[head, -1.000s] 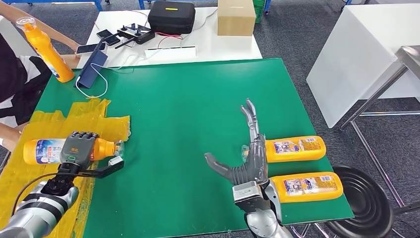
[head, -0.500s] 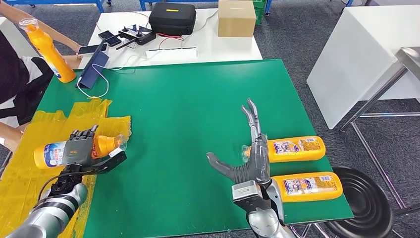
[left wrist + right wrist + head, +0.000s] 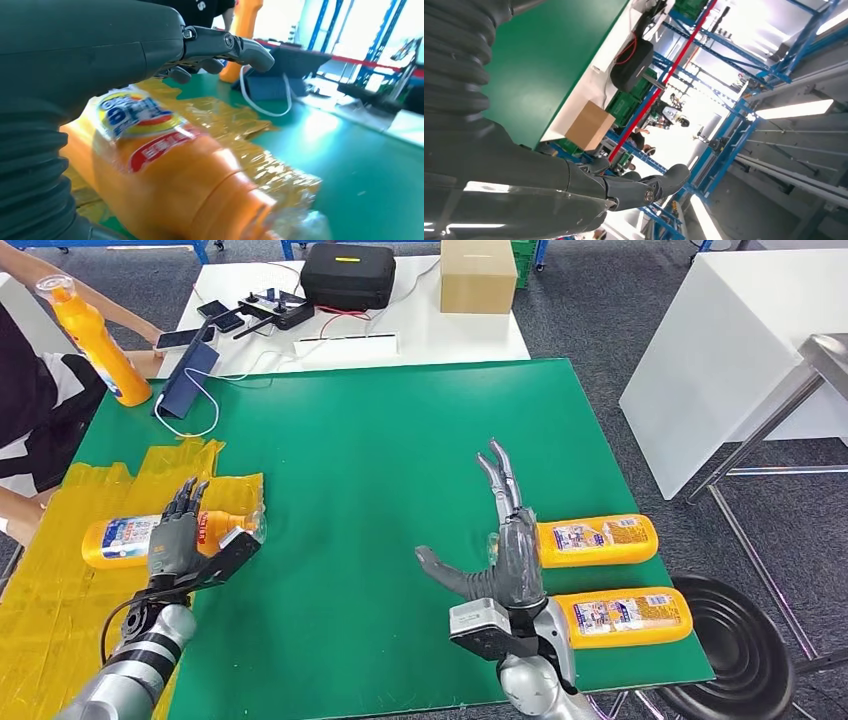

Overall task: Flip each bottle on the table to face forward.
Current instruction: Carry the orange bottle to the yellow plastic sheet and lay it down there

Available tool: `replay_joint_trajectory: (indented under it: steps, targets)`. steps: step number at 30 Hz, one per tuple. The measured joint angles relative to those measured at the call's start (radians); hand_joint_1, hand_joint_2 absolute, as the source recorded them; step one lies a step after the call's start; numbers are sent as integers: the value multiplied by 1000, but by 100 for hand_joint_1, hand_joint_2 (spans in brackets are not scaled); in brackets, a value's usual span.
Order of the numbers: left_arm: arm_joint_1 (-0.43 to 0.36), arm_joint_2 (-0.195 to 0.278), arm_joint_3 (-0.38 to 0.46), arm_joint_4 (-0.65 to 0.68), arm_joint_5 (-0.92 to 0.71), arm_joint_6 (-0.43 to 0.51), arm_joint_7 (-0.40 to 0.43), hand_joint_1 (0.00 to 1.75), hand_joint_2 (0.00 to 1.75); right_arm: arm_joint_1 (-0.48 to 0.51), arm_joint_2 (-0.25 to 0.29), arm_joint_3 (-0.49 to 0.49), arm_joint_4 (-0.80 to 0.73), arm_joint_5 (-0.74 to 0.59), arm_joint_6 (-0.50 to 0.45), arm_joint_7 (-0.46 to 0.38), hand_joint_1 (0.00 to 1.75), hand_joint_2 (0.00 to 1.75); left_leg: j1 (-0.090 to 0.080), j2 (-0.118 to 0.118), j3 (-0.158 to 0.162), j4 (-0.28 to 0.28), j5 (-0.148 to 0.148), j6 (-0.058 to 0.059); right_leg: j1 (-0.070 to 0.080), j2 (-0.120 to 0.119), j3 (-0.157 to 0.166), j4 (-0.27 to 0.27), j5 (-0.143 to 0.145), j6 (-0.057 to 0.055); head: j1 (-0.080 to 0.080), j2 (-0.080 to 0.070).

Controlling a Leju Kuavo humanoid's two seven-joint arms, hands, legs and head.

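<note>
Working from the left, the left hand (image 3: 178, 540) lay over a lying orange bottle (image 3: 150, 538) on the yellow plastic sheet (image 3: 60, 590), fingers fanned out along the body and the thumb on the near side by the neck; whether it was truly gripping or merely resting could not be told, though the left wrist view showed the bottle (image 3: 165, 175) tucked under the palm with its label facing the camera. The cap end pointed toward the middle of the green table (image 3: 380, 440). To finish this step well, the hand probably needed to settle the bottle flat with the label up before lifting the fingers away, so it would not roll on the crinkled sheet. At the far left another orange bottle stood upright (image 3: 95, 340) on the table near a person. Further right, the right hand (image 3: 505, 545) hovered spread and holding nothing, just beside the cap ends of two more bottles, the farther one (image 3: 595, 540) and the nearer one (image 3: 620, 616), both lying near the table's right edge, labels showing.
</note>
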Motion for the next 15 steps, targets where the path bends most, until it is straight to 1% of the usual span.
replay_joint_trajectory:
  steps: [4, 9, 10, 12, 14, 15]
  targets:
    - [18, -23, 15, -58, 10, 1, -14, 0, 175, -5, -9, 0, 7, 41, 0, 17, 0, 175, 0, 0, 0, 0, 0, 0, 0, 0, 0, 0, 0, 0, 0, 0]
    - [31, -37, 24, -98, 30, 1, -30, 0, 175, -9, -18, 0, 12, 71, -1, 30, 0, 175, 0, 0, 0, 0, 0, 0, 0, 0, 0, 0, 0, 0, 0, 0]
    - [36, -41, 25, -107, 49, -2, -45, 0, 175, -10, -21, 0, 12, 94, -1, 41, 0, 175, 0, 0, 0, 0, 0, 0, 0, 0, 0, 0, 0, 0, 0, 0]
    - [54, -53, 24, -147, 114, -16, -102, 0, 175, -17, -35, 0, 14, 173, 1, 80, 0, 175, 0, 0, 0, 0, 0, 0, 0, 0, 0, 0, 0, 0, 0, 0]
    - [99, -74, 16, -245, 224, -64, -183, 0, 175, -27, -71, -3, 16, 284, 21, 141, 0, 175, -1, 0, 0, 0, 0, 0, 0, 0, 0, 0, 0, 0, 0, 0]
    - [131, -87, 6, -319, 284, -99, -217, 0, 175, -31, -96, -7, 16, 337, 39, 171, 0, 175, -1, 0, 0, 0, 0, 0, -1, 0, 0, 0, 0, 0, 0, 0]
